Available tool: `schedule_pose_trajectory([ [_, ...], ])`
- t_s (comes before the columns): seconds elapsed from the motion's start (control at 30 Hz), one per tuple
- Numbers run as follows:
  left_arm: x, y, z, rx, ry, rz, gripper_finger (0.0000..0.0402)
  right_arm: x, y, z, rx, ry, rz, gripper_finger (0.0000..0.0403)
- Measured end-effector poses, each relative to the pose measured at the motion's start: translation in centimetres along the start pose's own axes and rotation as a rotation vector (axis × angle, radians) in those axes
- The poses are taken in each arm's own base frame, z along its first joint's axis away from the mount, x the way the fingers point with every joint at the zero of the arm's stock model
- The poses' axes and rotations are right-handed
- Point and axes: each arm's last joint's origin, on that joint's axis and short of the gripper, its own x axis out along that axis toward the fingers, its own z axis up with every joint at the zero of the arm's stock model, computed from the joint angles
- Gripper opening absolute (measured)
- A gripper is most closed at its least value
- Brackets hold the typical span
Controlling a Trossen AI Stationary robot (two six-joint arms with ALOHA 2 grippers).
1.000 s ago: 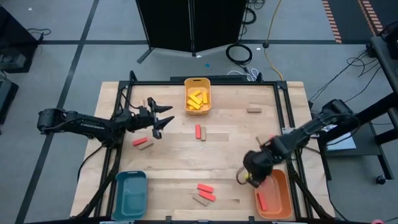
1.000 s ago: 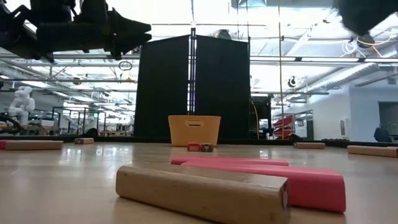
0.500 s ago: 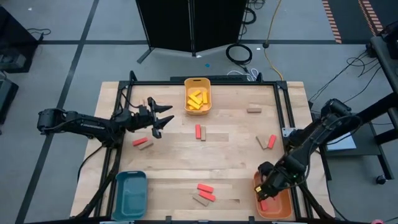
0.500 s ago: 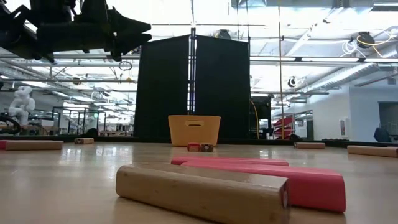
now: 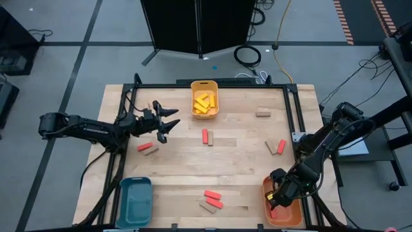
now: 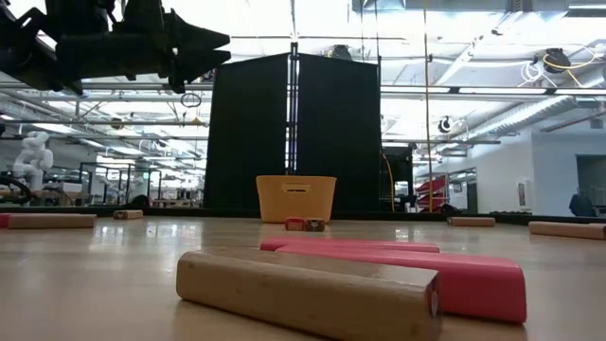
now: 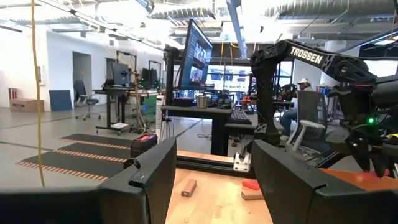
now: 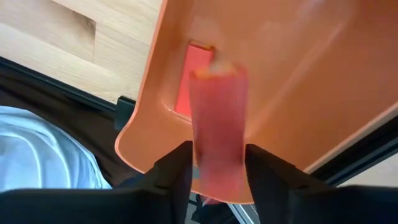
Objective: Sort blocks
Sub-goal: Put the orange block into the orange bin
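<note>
My right gripper (image 5: 275,198) hangs over the orange tray (image 5: 293,212) at the table's near right corner, opening to let go of a red block (image 8: 217,124). Another red block (image 8: 186,81) lies flat on the tray's floor. My left gripper (image 5: 168,122) is open above the table's far left part and touches nothing; its fingers (image 7: 155,180) point level toward the right. Yellow blocks (image 5: 205,102) lie in the yellow tray (image 5: 193,96). Red and tan blocks lie flat on the table: a pair (image 5: 207,137) mid-table, a pair (image 5: 147,148) under the left gripper, and three (image 5: 211,201) near the near edge. My right gripper is letting go of the red block between its two fingers (image 8: 177,168), at the block's end nearer the wrist (image 8: 214,174). The fingers point down, lying along the block. The block is lifted clear above the orange tray's floor, its free end (image 8: 217,74) toward the tray.
A teal tray (image 5: 134,200) stands at the near left corner. More blocks lie on the right half: a tan one (image 5: 262,113) and a tan and red pair (image 5: 276,147). In the low view, a tan block (image 6: 308,294) and red blocks (image 6: 407,270) fill the foreground.
My right gripper has moved toward the table's near right corner, from beside the orange tray's far left corner to above the tray, and is now letting go of the red block. The arm no longer covers the tan and red pair on the right. The left arm has kept still.
</note>
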Motion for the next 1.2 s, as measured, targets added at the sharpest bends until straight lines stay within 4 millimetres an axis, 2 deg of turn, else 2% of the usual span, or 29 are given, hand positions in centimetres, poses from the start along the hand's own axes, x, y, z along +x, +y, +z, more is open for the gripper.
schedule_pose_trajectory([
  [0.17,0.0,0.0,0.0,-0.008,0.0,0.0,0.0207,0.0,0.0,0.0,0.0,0.005,-0.003,0.0174],
  [0.33,0.0,0.0,0.0,-0.008,0.0,0.0,0.0207,0.0,0.1,-0.1,-0.035,0.016,0.01,0.0194],
  [0.73,0.0,0.0,0.0,-0.009,0.0,-0.001,0.0207,-0.8,1.2,-0.2,-0.123,0.05,0.123,0.0193],
  [1.2,0.0,0.0,0.0,-0.011,-0.001,-0.006,0.0207,-2.5,3.6,2.7,-0.302,-0.086,0.292,0.0192],
])
